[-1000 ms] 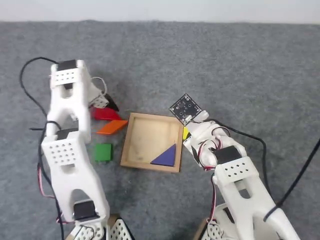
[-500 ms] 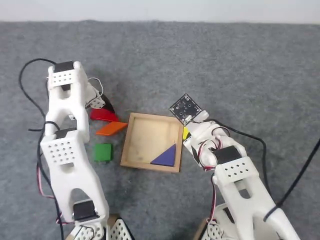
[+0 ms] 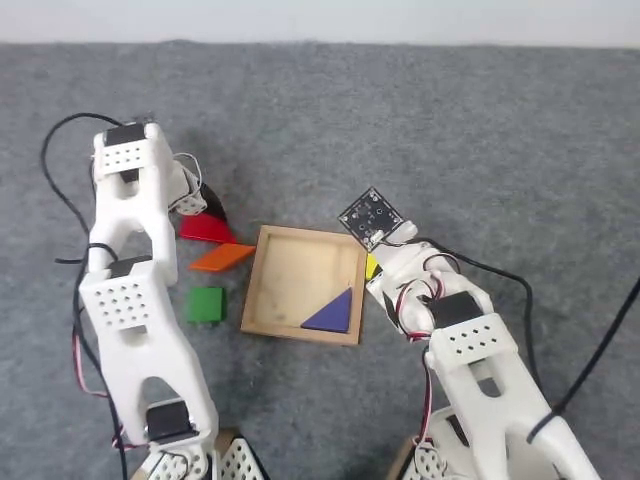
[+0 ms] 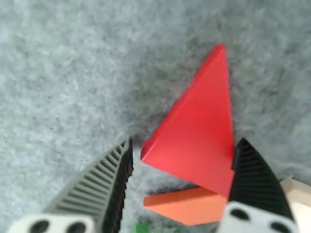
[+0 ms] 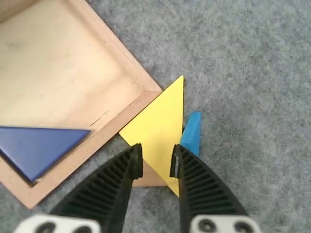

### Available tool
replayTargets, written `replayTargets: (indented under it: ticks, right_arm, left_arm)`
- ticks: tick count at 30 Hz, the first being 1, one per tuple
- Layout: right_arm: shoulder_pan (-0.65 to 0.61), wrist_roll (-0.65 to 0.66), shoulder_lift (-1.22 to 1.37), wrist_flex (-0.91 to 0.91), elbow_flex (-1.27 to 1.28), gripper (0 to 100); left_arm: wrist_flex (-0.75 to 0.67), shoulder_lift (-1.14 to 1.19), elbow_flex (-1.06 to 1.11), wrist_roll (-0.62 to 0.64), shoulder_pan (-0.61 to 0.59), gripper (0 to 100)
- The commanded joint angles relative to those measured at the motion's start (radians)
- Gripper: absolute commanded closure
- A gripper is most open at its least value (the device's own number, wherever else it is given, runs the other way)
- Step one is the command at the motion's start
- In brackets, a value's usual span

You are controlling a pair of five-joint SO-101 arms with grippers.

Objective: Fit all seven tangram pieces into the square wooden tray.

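The work surface is a grey, felt-like mat (image 3: pixel 450 130) with a coarse, mottled fibre texture. It covers the table across the full width of the high view. A pale, plain strip (image 3: pixel 320 20) runs along the far side beyond the mat. Lighting is even and diffuse, producing only soft shadows.

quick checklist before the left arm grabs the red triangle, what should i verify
1. Open left gripper astride the red triangle: ok.
2. Gap between red triangle and orange piece: cannot tell, they lie very close.
3. Room in the tray: ok, it holds just the dark blue triangle in one corner.
4. Rim clear of the yellow triangle: ok, that piece lies just outside a corner.
5. Hold of the right gripper on the yellow triangle: none.
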Motion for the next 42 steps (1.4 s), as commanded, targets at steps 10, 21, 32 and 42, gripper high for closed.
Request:
replayTargets:
  ticks: [10,21,32,42]
  right_arm:
    - [-0.007,0.015,-0.045,0.012,-0.058,89.4]
    - [-0.007,0.015,-0.045,0.012,-0.058,89.4]
    - [-0.007,0.015,-0.047,0.012,-0.058,89.4]
    - [-0.007,0.015,-0.045,0.012,-0.058,89.4]
  left_arm:
    - [-0.074,-0.025,0.061,0.173,0.015,69]
    - [-0.041,-0.025,0.059,-0.206,0.035,69]
    - [0.0,-0.017,-0.01,-0.42,-0.006,69]
    - [-0.032,-0.017,-0.03,-0.428,0.005,68]
